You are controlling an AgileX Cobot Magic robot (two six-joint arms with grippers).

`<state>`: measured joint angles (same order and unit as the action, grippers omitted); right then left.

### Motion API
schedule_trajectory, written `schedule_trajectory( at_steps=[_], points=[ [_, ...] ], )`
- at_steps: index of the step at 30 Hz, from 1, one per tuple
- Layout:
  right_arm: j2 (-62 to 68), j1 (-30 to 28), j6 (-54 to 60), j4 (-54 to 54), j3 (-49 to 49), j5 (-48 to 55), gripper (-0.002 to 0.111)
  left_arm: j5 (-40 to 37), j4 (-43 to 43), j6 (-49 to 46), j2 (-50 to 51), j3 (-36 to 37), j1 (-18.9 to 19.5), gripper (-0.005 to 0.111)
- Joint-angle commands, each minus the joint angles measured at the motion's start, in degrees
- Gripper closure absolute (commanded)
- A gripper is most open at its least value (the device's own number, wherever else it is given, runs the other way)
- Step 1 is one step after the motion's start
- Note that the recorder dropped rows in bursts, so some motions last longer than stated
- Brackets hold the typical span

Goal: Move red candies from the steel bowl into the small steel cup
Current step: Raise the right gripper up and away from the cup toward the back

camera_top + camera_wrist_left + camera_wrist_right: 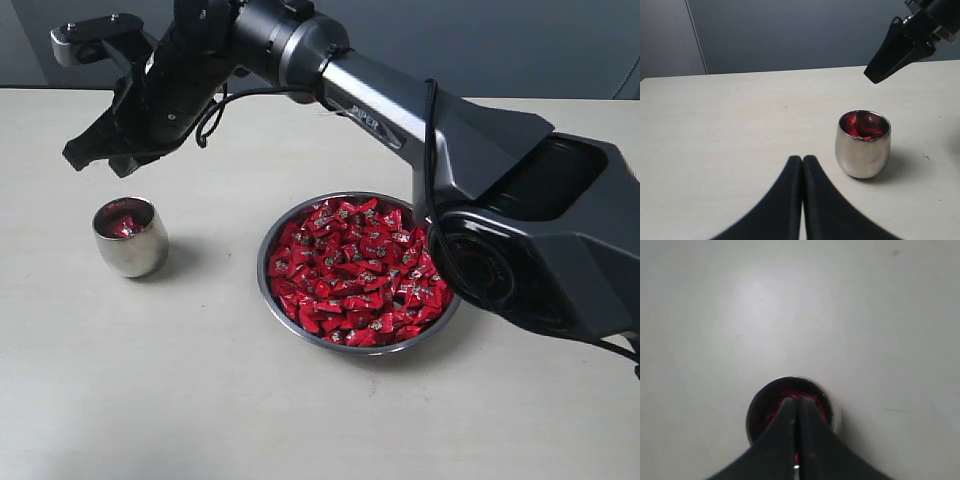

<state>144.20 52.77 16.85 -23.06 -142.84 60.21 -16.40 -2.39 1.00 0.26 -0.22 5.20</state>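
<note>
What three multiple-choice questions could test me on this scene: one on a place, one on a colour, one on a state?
1. In the exterior view, where does the small steel cup stand relative to the steel bowl? A: left of it. B: right of it. C: inside it.
2. What colour are the candies in the bowl? A: gold. B: red. C: blue.
3. How are the fingers of the right gripper above the cup? A: spread wide. B: pressed together. C: clamped on the rim.

Answers:
1. A, the cup stands apart on the bowl's left.
2. B, shiny red wrappers fill the bowl.
3. B, the right wrist view shows no gap between them.
</note>
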Motion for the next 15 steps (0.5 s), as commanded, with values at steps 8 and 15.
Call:
schedule_trajectory(
  at_steps=[8,15],
  points=[
    [-5.1,-0.8,-6.3,6.6,-0.2,-4.5,0.109,0.1,0.0,0.1,-0.3,0.2,-0.4,0.106],
    [-6.6,-0.8,-7.4,6.7,-0.2,-7.5,0.109,0.1,0.0,0.1,-0.3,0.2,-0.4,0.106]
  ],
)
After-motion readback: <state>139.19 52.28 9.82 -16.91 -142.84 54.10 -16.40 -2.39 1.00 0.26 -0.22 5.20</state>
